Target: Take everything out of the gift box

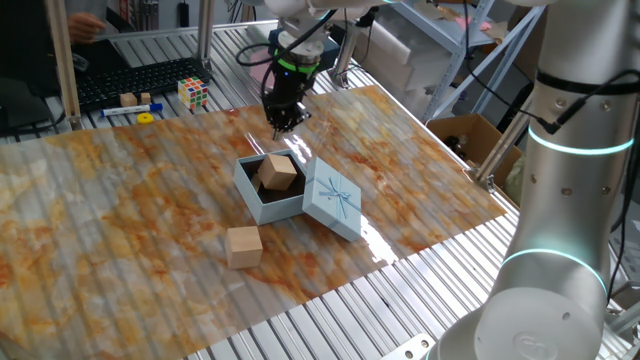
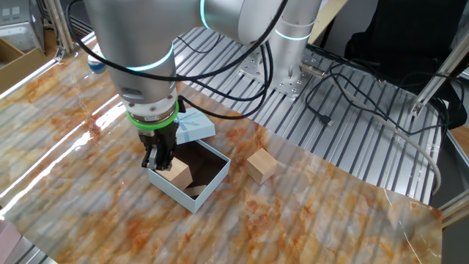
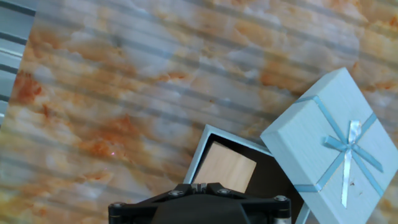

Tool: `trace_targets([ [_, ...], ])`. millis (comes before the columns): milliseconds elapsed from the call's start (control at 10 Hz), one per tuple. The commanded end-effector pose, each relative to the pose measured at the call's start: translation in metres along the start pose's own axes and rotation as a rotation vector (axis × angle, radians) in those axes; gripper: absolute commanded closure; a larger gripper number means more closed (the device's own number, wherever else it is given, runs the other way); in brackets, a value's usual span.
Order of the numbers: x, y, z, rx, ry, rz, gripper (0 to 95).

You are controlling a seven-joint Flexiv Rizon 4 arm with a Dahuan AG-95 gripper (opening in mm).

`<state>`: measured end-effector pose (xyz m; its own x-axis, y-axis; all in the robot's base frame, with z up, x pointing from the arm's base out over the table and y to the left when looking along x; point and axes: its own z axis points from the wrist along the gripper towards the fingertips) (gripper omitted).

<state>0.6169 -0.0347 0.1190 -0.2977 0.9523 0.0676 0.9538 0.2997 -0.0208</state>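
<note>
The pale-blue gift box (image 1: 252, 197) stands open in the middle of the mat, with two tan wooden blocks (image 1: 278, 172) inside it. Its lid (image 1: 332, 199) leans against the box's right side. A third wooden block (image 1: 244, 246) lies on the mat in front of the box. My gripper (image 1: 285, 120) hangs above the mat just beyond the box's far edge, its fingers together and holding nothing. In the hand view the gripper (image 3: 199, 185) is at the bottom edge, with a block (image 3: 227, 167), the box rim (image 3: 196, 157) and the lid (image 3: 329, 143) beyond it. In the other fixed view the gripper (image 2: 160, 158) hovers over the box's left corner (image 2: 176, 192).
A Rubik's cube (image 1: 193, 93), a small block (image 1: 128, 99) and a yellow piece (image 1: 146, 117) lie at the far left edge of the mat. A brown cardboard carton (image 1: 470, 135) sits off the table to the right. The mat ends on slatted metal rails (image 1: 330, 320).
</note>
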Motion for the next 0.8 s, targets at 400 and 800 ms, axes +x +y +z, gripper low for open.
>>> trace_targets([
  [400, 0.004, 0.010, 0.010, 0.028, 0.020, 0.094, 38.0],
  [800, 0.005, 0.014, 0.015, 0.035, 0.023, 0.093, 38.0],
])
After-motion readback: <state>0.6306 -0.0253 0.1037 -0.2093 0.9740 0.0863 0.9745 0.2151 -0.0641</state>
